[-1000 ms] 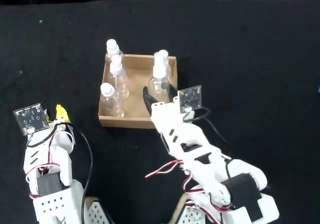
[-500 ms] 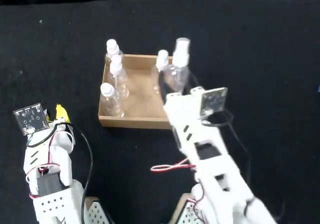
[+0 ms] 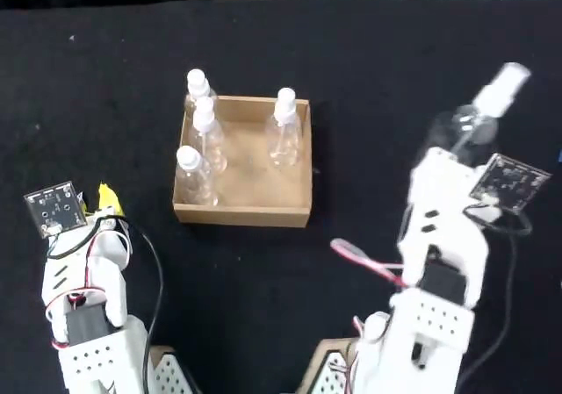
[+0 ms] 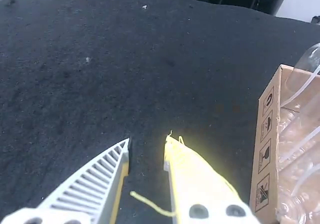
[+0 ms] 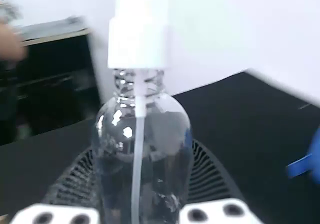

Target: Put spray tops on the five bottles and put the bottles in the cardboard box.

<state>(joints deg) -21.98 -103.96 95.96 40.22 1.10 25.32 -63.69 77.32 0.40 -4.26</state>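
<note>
Handling pictograms (image 4: 267, 129) on cardboard box (image 4: 273, 87)

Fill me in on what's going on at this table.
The right gripper is shut on a capped bottle, held up above the table to the right of the box. Four other capped bottles stand in the box, three along its left side and one at its right. The left gripper is mostly closed and empty, over the table left of the box.

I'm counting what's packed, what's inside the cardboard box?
The cardboard box holds four bottles with spray tops: a row of three bottles along one wall, a single bottle opposite. The rearmost one's base is hidden behind its neighbour.
</note>
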